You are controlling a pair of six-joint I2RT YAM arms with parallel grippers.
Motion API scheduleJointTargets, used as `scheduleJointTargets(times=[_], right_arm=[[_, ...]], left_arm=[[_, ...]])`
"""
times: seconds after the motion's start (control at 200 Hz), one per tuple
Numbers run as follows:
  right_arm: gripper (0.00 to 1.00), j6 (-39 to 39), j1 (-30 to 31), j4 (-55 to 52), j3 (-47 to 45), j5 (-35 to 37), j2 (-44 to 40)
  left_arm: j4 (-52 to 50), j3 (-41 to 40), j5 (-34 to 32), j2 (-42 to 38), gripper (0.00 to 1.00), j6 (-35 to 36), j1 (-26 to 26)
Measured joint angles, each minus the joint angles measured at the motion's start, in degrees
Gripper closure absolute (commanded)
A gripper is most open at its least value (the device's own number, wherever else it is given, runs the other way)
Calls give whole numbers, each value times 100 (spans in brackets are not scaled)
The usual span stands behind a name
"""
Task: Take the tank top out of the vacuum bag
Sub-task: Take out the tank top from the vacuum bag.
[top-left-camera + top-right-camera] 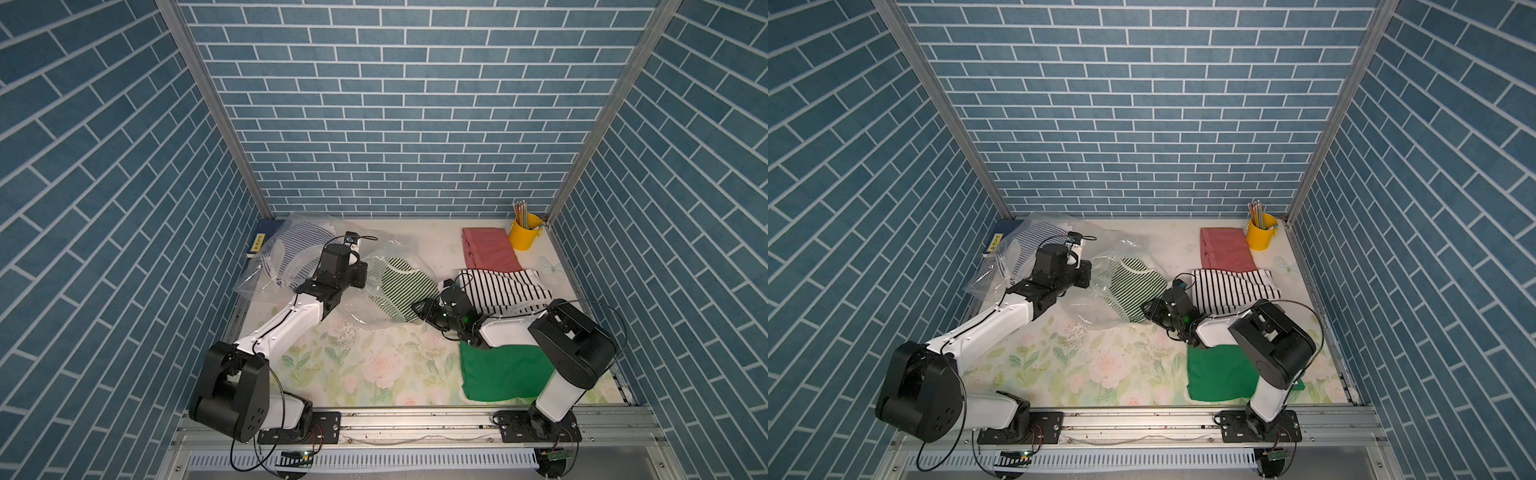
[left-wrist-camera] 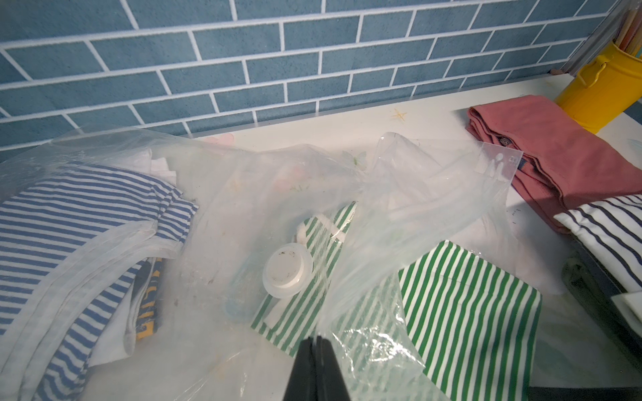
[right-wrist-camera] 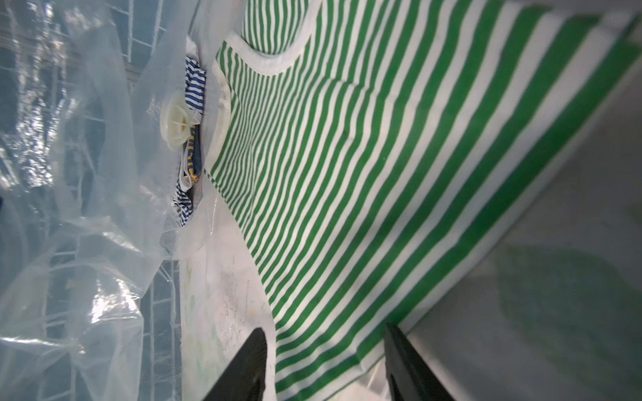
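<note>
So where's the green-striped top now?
The top lies mid-table in both top views, partly out of the bag, its free end by the right hand, beside the black-striped shirt.

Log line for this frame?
left gripper: shut on bag | right gripper: open, astride tank top hem | tank top: partly out

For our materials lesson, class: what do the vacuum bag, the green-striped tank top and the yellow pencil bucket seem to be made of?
Vacuum bag: thin clear plastic film, glossy; it crinkles, glints and shows clothes through it.
Tank top: soft knit cloth, probably cotton, matte; it drapes and has white binding.
Bucket: likely painted metal; smooth sheen, thin handle.
</note>
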Motion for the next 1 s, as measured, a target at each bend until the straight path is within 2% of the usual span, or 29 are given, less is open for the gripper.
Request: scheduleJointTargets(times=[0.195,0.75,1.0], right_arm=[[41,151,0,219,-11,-39,70],[39,367,-4,448,-271,-90,-37],[42,452,-203,745,254,-109,553]], left_arm=[[0,0,-2,0,99,0,2],[0,0,0,0,99,-2,4],[52,0,15,0,99,-4,4]])
